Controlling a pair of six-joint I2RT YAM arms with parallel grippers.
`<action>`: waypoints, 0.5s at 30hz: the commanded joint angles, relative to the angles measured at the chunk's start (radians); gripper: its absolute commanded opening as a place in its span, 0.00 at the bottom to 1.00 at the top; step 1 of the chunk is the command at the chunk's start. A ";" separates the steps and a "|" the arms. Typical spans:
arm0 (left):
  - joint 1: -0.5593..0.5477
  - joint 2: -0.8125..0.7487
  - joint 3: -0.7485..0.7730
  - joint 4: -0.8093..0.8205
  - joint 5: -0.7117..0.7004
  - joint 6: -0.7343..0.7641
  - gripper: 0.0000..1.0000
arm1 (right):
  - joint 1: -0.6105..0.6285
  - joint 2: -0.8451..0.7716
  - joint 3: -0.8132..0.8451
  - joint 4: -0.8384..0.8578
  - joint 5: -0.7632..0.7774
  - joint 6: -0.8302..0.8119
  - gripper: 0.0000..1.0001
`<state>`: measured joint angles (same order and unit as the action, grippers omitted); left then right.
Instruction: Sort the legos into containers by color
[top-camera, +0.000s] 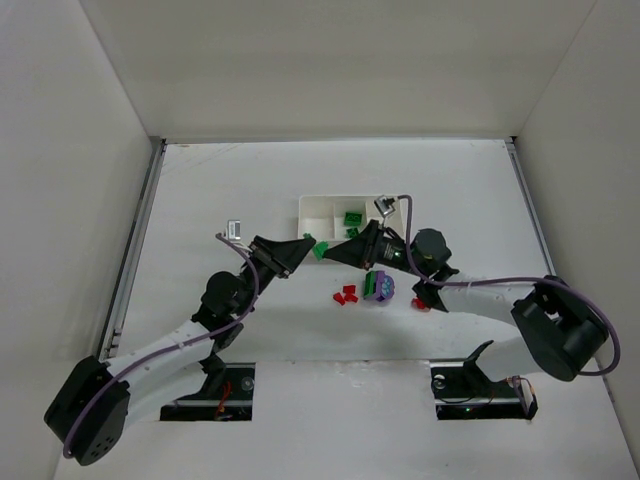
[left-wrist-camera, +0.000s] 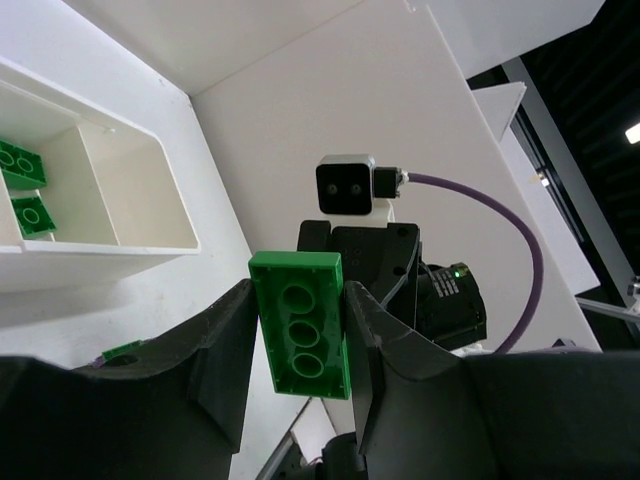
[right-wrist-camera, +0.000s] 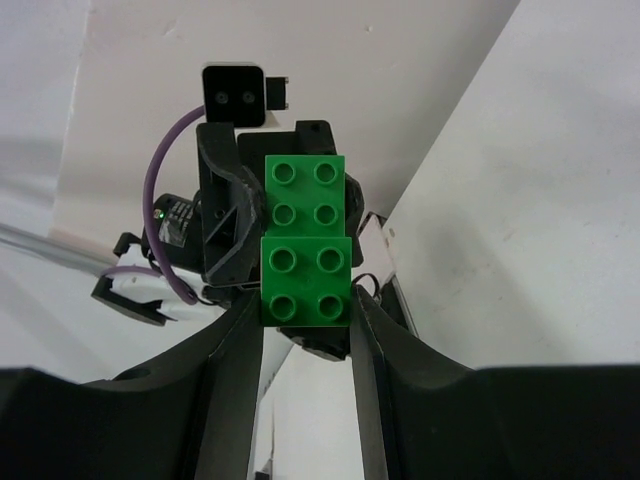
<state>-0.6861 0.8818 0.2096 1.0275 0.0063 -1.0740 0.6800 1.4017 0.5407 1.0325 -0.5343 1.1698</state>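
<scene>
I am working close to the white tray (top-camera: 318, 214).
Left gripper (left-wrist-camera: 298, 320) clamps a green brick (left-wrist-camera: 300, 285), right gripper (right-wrist-camera: 305, 305) a green studded piece (right-wrist-camera: 305, 235).

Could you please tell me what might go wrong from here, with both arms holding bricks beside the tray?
The left jaws, shut on a green plastic brick, and the right jaws, shut on a studded green plastic brick, face each other closely in the top view and could collide. The studded brick sticks far beyond the right jaws, so it may pivot or slip. Either arm might nudge the small white plastic tray just beyond them.
</scene>
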 joint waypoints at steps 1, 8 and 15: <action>0.004 -0.085 -0.010 0.007 0.041 0.026 0.16 | -0.059 -0.043 -0.007 0.048 0.011 0.010 0.37; 0.030 -0.224 -0.001 -0.200 0.041 0.092 0.16 | -0.139 -0.047 0.011 -0.043 0.014 -0.045 0.37; 0.015 -0.181 0.043 -0.241 0.026 0.149 0.17 | -0.205 -0.024 0.109 -0.348 0.137 -0.235 0.37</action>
<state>-0.6621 0.6781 0.1978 0.7864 0.0257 -0.9741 0.4923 1.3697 0.5694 0.8253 -0.4805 1.0599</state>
